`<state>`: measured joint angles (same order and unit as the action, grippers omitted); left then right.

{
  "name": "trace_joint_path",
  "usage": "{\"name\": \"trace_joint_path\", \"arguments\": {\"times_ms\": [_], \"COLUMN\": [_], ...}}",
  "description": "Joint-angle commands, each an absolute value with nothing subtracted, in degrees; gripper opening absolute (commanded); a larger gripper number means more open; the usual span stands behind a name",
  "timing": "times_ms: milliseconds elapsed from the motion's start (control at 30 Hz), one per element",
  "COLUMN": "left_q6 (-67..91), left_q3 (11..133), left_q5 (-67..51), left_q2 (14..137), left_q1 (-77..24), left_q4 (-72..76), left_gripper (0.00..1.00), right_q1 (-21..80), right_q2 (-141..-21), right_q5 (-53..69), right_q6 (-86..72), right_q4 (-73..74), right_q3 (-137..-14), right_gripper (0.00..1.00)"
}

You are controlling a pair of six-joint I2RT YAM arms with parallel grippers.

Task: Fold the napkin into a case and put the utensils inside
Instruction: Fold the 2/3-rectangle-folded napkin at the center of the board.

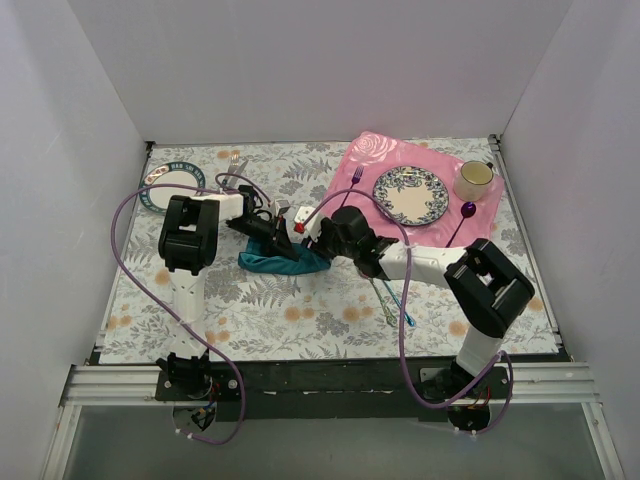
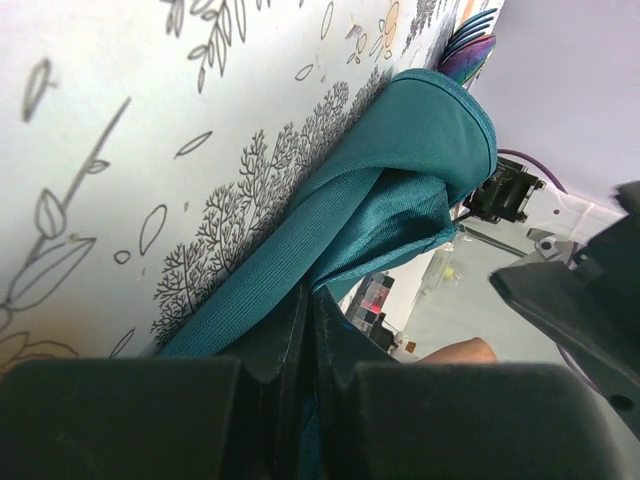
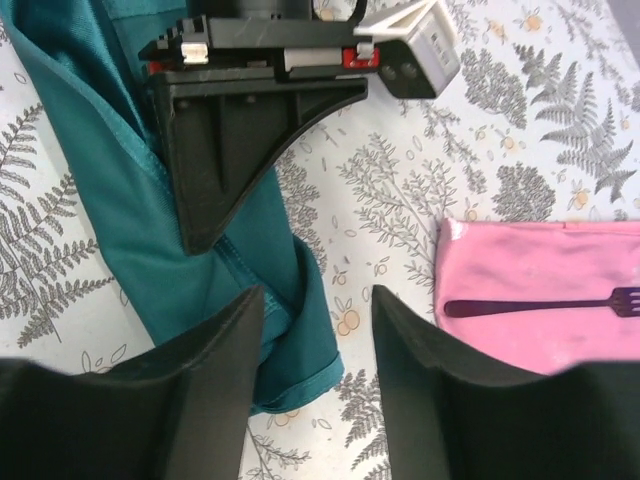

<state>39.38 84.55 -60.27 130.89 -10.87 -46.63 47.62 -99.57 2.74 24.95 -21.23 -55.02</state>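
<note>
The teal napkin [image 1: 283, 263] lies bunched in a long folded strip on the leaf-patterned table. My left gripper [image 1: 292, 250] is shut on it; in the left wrist view the cloth [image 2: 400, 170] runs away from the closed jaws [image 2: 310, 312]. My right gripper [image 1: 315, 247] hovers just right of it, open. In the right wrist view its fingers [image 3: 318, 300] straddle the napkin's folded corner [image 3: 300, 330] without gripping it. The two iridescent utensils [image 1: 392, 300] lie on the table under the right arm; coloured tips [image 2: 468, 48] show beyond the cloth.
The pink placemat [image 1: 365, 160] at the back right carries a patterned plate [image 1: 410, 195], a cup [image 1: 473, 180], a purple spoon [image 1: 463, 218] and a purple fork [image 3: 545, 302]. Another plate [image 1: 170, 186] with cutlery [image 1: 232, 165] sits at the back left.
</note>
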Motion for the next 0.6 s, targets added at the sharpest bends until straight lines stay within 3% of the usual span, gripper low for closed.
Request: {"name": "trace_joint_path", "arguments": {"times_ms": [0, 67, 167, 567], "left_q6": [36.6, 36.7, 36.6, 36.7], "left_q3": [84.9, 85.0, 85.3, 85.7], "left_q5": [-49.1, -49.2, -49.3, -49.8], "left_q2": [134.1, 134.2, 134.1, 134.0], "left_q1": [-10.8, -10.8, -10.8, -10.7], "left_q4": [-43.9, -44.0, -44.4, -44.5], "left_gripper": [0.00, 0.00, 0.00, 0.00], "right_q1": [47.4, 47.4, 47.5, 47.5], "right_q2": [-97.1, -98.0, -100.4, -106.2], "right_q5": [3.9, 4.7, 4.7, -2.1], "right_q6": [23.1, 23.7, 24.8, 29.9], "right_q4": [-18.7, -17.4, -15.8, -15.7], "right_q3": [-59.1, -59.4, -60.4, -60.6], "right_gripper": [0.59, 0.68, 0.73, 0.67]}}
